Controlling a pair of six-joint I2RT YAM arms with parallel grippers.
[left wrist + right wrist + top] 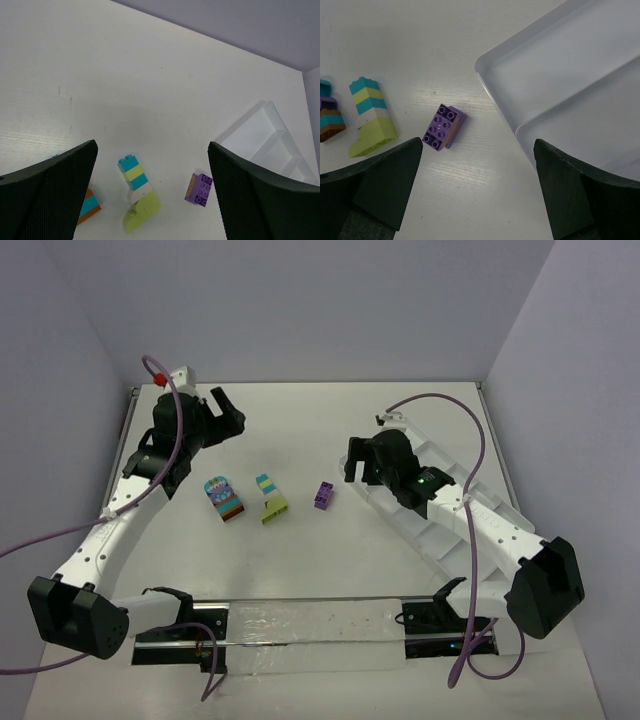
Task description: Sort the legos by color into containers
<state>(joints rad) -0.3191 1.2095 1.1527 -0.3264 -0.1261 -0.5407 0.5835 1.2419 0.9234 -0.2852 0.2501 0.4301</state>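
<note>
- The left tool [231,408] hung released over the far left of the white surface [300,430], its two dark fingers [55,192] spread wide with nothing between them.
- The right tool [358,471] was likewise released, and its fingers [570,195] stood well apart and held nothing. It sat above the far end of the tray [432,536].
- The tray was long and white. It lay on the right side of the surface, running diagonally under the right arm, with thin dividers splitting it into rectangular compartments [260,134].
- In the right wrist view, a rounded corner of the tray [560,75] and one divider showed to the right of the legos.
- Three groups of legos lay on the surface between the two arms, all of them outside the tray.
- The purple brick [324,495] was the group nearest the tray, close beside that corner but not touching it. It lay studs-up [444,126] with a thin orange-brown layer along one side [200,189].
- The striped clump [270,498] lay in the middle. It was banded teal, lime, teal and cream above a wider lime green base [137,192], and in the right wrist view it sat left of the purple brick [370,117].
- The banded clump [225,499] lay furthest left, near the left arm, showing teal, purple and orange-brown layers. The left finger partly hid it in the left wrist view [89,205], and the frame edge cut it off in the right wrist view [329,119].
</note>
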